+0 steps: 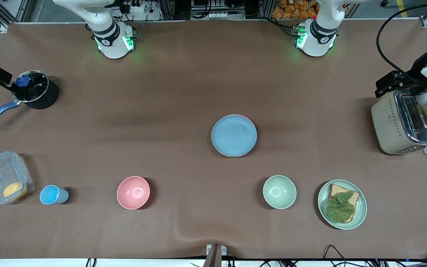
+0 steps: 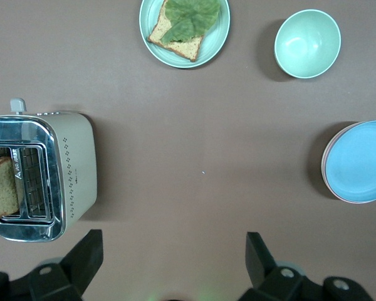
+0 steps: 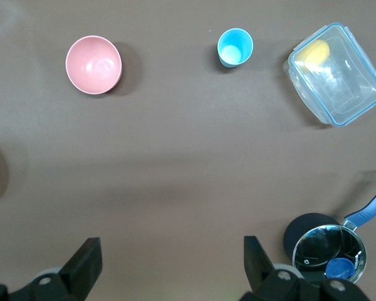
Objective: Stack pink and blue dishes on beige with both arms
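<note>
Front view: blue plate (image 1: 234, 136) near mid-table, resting on top of a stack, with a thin edge of the pink plate (image 1: 232, 116) peeking out beneath it. Left wrist view: same stack at the frame's edge, pinkish rims layered under the blue. Cannot tell whether the lowest rim is the beige plate; no separate beige plate anywhere on the table, so probably at the bottom. Stacking judged done, or nearly so.

Left gripper (image 2: 172, 263) raised over the table beside the toaster (image 1: 402, 124), at the left arm's end; fingers (image 2: 81, 257) spread wide, holding nothing. Right gripper (image 3: 171, 263) raised over the table near the pot (image 1: 33, 89), at the right arm's end; fingers (image 3: 84, 260) also spread wide, empty. Both waiting, well apart from the stack.

Possible trouble from here:
- Sweeping the left arm low beside the toaster: risk of clipping the toast (image 2: 1, 188) standing up out of the slot, or bumping the toaster itself.
- Reaching back in to tidy the stack: smooth plates likely to slide on each other, so a sideways nudge could shift the blue one off-centre or push the whole pile.
- Bringing both arms to the stack together: chance of the grippers meeting over it.
- Approaching from the camera's side: green bowl (image 1: 279, 191) near enough to catch.
</note>
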Controlling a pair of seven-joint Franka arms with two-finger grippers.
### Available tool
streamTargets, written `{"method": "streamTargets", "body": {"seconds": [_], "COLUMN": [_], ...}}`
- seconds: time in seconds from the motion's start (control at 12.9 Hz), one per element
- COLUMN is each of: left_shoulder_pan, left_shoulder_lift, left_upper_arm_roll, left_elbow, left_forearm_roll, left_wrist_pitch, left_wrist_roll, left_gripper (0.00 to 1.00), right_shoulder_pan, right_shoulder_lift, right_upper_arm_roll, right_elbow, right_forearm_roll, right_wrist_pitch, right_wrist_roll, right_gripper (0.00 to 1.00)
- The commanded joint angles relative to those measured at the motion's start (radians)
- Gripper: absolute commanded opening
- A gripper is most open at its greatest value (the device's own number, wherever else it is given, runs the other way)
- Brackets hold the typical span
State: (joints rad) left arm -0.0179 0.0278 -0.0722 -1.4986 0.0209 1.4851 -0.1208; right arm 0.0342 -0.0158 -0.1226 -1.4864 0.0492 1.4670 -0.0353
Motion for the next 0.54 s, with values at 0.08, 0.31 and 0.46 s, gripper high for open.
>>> {"method": "streamTargets", "body": {"seconds": [0.08,0.31,0.46], "left_shoulder_pan": [0.010,0.022,0.026], "left_shoulder_lift": [-0.003,-0.012,-0.014], "left_upper_arm_roll": [-0.006,-0.020,-0.021], "left_elbow": [-0.002,0.001,0.001], "left_forearm_roll": [0.005,0.011,0.011], "left_wrist_pitch": [0.007,0.008,0.003], "left_wrist_roll": [0.023,0.021,0.021], "left_gripper": [1.00,1.00,1.00], "right_shoulder_pan": [-0.014,0.003,0.012], "right_shoulder_lift": [0.000,0.004,0.004], "right_upper_arm_roll": [0.017,0.018,0.018], "right_elbow": [0.000,0.002,0.003], "right_forearm_roll": [-0.011,-0.028,-0.045], "right_wrist_pitch": [-0.001,0.007,0.010], "right_wrist_roll": [-0.014,-0.012,-0.012], "right_gripper": [1.00,1.00,1.00]}}
